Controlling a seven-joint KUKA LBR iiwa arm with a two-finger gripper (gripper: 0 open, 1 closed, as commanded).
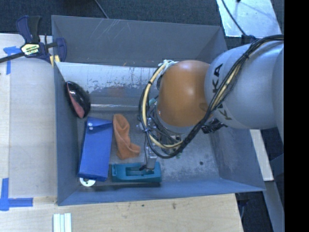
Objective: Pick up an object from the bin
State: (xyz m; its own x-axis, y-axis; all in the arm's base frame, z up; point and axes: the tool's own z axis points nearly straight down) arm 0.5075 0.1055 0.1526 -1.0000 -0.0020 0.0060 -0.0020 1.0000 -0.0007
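- Gripper (150, 166) hangs low in the near part of the grey metal bin (135, 40), below the arm's orange dome-shaped cover (181, 93) and its loops of black and yellow cable (159, 146).
- Its metal tip comes down onto the right end of a teal, flat, rectangular plastic object (130, 173), which lies along the bin's near wall, a little left of the middle.
- Most of the teal object stretches away to the left of the tip, while its right end sits directly beneath it.
- Whether the gripper is released or clenched cannot be told from this angle, and no grasp on the teal object can be made out.
- Just behind the teal object, and to the left of the gripper, lies an orange-tan, soft-looking curved piece (123, 137), its lower end near the tip.
- Further left, a blue rectangular box (95, 151) lies lengthwise on the floor, its near corner just beside the teal object's left end.
- A small white round thing (87, 181) peeks out at the box's near edge.
- A dark, glossy oval object with a pinkish face (77, 98) rests in the far left corner, well apart from the gripper.
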